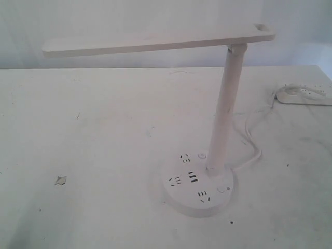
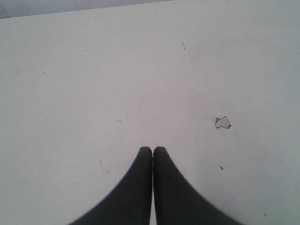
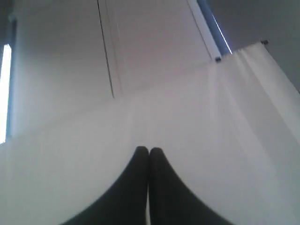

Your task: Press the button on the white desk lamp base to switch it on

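The white desk lamp (image 1: 226, 111) stands right of centre on the white table in the exterior view, its flat bar head (image 1: 155, 43) reaching left. Its round white desk lamp base (image 1: 198, 184) shows black socket holes, two USB slots and small round buttons (image 1: 223, 189). Neither arm appears in the exterior view. My left gripper (image 2: 153, 149) is shut with nothing in it, over bare table. My right gripper (image 3: 149, 150) is shut too, holding nothing and facing a white backdrop. The lamp is out of both wrist views.
An oblong white power strip (image 1: 304, 95) lies at the far right, and a white cord (image 1: 252, 136) runs from it toward the lamp base. A small chipped patch (image 1: 60, 180) marks the table's left side, the same patch (image 2: 222, 122) being near my left gripper.
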Motion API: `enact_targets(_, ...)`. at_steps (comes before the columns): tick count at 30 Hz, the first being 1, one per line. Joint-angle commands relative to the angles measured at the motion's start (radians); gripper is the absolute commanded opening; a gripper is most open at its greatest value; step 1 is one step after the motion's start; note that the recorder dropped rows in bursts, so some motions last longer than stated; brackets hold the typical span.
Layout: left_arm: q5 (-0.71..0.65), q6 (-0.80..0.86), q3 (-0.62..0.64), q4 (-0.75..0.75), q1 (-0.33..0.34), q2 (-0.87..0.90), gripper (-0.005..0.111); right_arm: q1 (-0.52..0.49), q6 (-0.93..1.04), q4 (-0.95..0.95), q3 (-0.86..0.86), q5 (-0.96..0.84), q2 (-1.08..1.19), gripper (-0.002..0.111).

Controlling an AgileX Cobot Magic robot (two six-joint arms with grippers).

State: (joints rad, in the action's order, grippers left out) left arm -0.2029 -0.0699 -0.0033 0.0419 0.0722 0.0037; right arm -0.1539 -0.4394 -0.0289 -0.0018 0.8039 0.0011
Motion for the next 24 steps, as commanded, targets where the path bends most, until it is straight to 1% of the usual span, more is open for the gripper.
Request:
enact_targets(1, 0.0, -0.001, 0.003, -0.004, -0.005, -0.004, 0.0, 0.002, -0.231, 0.002, 0.002, 0.279, -0.001, 0.0)
enact_targets(3, 0.0, -0.001, 0.003, -0.004, -0.005, -0.004, 0.0, 0.002, -0.341, 0.003, 0.002, 0.377, -0.001, 0.0)
enact_targets(4, 0.0, -0.001, 0.003, -0.004, -0.005, -0.004, 0.0, 0.002, -0.358, 0.016, 0.002, 0.4, -0.001, 0.0)
enact_targets(7, 0.0, -0.001, 0.003, -0.004, -0.005, -0.004, 0.0, 0.002, -0.378, 0.052, -0.011, 0.392, -0.001, 0.0)
enact_targets(9, 0.0, -0.001, 0.003, -0.004, -0.005, -0.004, 0.0, 0.002, -0.378, 0.054, -0.052, 0.318, -0.001, 0.0)
enact_targets(10, 0.0, -0.001, 0.003, -0.004, -0.005, -0.004, 0.0, 0.002, -0.413, 0.002, -0.104, 0.209, -0.001, 0.0)
enact_targets(11, 0.0, -0.001, 0.003, -0.004, -0.005, -0.004, 0.0, 0.002, -0.45, -0.048, -0.138, 0.142, -0.001, 0.0)
enact_targets(12, 0.0, -0.001, 0.003, -0.004, -0.005, -0.004, 0.0, 0.002, -0.535, -0.202, -0.199, 0.041, -0.001, 0.0)
enact_targets(13, 0.0, -0.001, 0.003, -0.004, -0.005, -0.004, 0.0, 0.002, -0.588, -0.313, -0.228, 0.028, 0.014, 0.0)
enact_targets(14, 0.0, -0.001, 0.003, -0.004, -0.005, -0.004, 0.0, 0.002, -0.696, -0.53, -0.275, 0.065, 0.06, 0.0)
enact_targets(15, 0.0, -0.001, 0.003, -0.004, -0.005, -0.004, 0.0, 0.002, -0.743, -0.635, -0.293, 0.108, 0.09, 0.0)
enact_targets(16, 0.0, -0.001, 0.003, -0.004, -0.005, -0.004, 0.0, 0.002, -0.802, -0.804, -0.318, 0.222, 0.156, 0.0)
enact_targets(17, 0.0, -0.001, 0.003, -0.004, -0.005, -0.004, 0.0, 0.002, -0.828, -0.889, -0.33, 0.29, 0.195, 0.0)
enact_targets(18, 0.0, -0.001, 0.003, -0.004, -0.005, -0.004, 0.0, 0.002, -0.83, -1.027, -0.346, 0.397, 0.269, 0.0)
enact_targets(22, 0.0, -0.001, 0.003, -0.004, -0.005, -0.004, 0.0, 0.002, -0.837, -1.214, -0.346, 0.417, 0.48, 0.0)
enact_targets(24, 0.0, -0.001, 0.003, -0.004, -0.005, -0.004, 0.0, 0.002, -0.837, -1.348, -0.346, 0.388, 0.561, 0.0)
